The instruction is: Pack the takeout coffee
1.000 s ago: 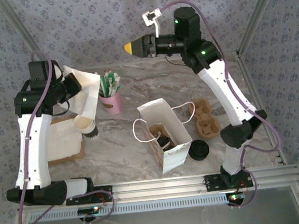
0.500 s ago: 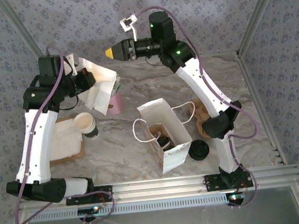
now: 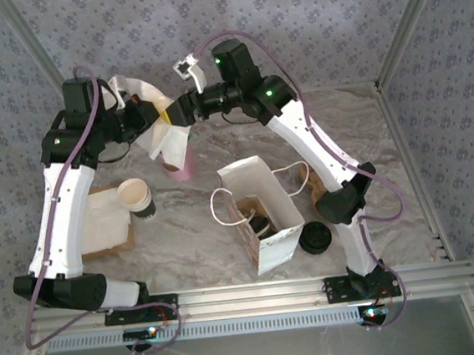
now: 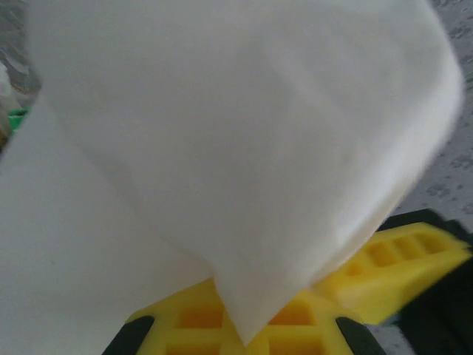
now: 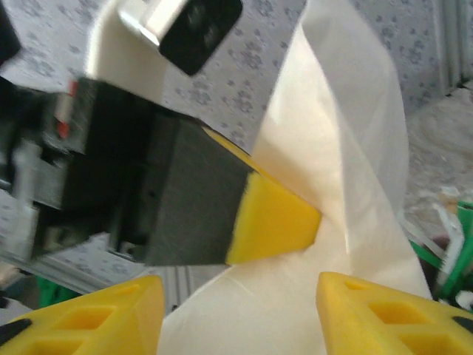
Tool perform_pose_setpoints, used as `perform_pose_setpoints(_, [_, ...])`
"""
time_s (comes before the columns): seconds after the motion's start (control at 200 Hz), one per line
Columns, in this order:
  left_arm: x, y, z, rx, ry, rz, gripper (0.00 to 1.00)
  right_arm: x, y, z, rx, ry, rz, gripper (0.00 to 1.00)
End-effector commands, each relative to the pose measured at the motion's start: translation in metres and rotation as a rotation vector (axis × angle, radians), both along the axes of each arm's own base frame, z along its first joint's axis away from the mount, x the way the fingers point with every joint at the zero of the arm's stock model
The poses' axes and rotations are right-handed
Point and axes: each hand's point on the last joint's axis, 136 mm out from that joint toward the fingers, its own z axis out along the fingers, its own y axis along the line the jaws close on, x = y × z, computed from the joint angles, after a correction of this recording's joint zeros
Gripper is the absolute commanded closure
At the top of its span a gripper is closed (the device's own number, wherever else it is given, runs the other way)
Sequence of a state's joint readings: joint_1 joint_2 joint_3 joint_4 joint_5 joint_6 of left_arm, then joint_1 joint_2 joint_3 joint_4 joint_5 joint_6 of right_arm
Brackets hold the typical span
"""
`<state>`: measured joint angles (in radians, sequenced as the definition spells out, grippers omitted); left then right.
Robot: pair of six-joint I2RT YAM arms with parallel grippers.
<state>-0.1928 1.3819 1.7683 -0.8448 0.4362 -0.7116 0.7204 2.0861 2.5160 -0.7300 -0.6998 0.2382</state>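
Now your left gripper [image 3: 162, 116] pinches the paper [image 4: 222, 148] at the far left. Your right gripper [image 5: 240, 310] has spread jaws; close them on it next. The coffee [image 3: 259, 223] seems to sit in the bag [image 3: 277, 245].

left gripper [image 5: 277, 222] pinched shut, right gripper [image 5: 236, 296] open

We see smooth, matt white paper [image 4: 222, 148] in the left tool [image 5: 295, 229], whose fingers [image 4: 185, 325] are ribbed yellow plastic backed by black plastic. The table [image 3: 175, 234] has a polished, marble-look top. The standing bag [image 3: 278, 253] is matt white paper. The takeout coffee [image 3: 259, 225] inside it has a dull black plastic lid. The rail [image 3: 265, 292] is brushed metal.
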Motion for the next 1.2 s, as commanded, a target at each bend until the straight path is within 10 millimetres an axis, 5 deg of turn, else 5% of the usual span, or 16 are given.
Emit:
perform_pose_setpoints(0.0, [-0.002,-0.012,0.024,-0.132,-0.012,-0.018,1.0,0.0,-0.013,-0.007,-0.103,-0.102,-0.058,0.34])
perform_pose_setpoints(0.37, [-0.007,-0.02,0.036,-0.395,0.074,0.014,1.0,-0.001,-0.013,-0.011,-0.16,-0.195,-0.104,0.21])
perform_pose_setpoints(0.849, [-0.012,-0.028,0.04,-0.692,0.183,0.007,1.0,-0.002,-0.004,-0.023,-0.212,-0.239,-0.128,0.23])
perform_pose_setpoints(1.029, [-0.018,-0.032,0.041,-0.803,0.213,-0.017,1.0,-0.004,-0.001,-0.015,-0.188,-0.256,-0.131,0.34])
perform_pose_setpoints(1.199, [-0.027,-0.032,0.048,-0.847,0.217,-0.027,1.0,-0.007,0.001,-0.01,-0.174,-0.264,-0.13,0.66])
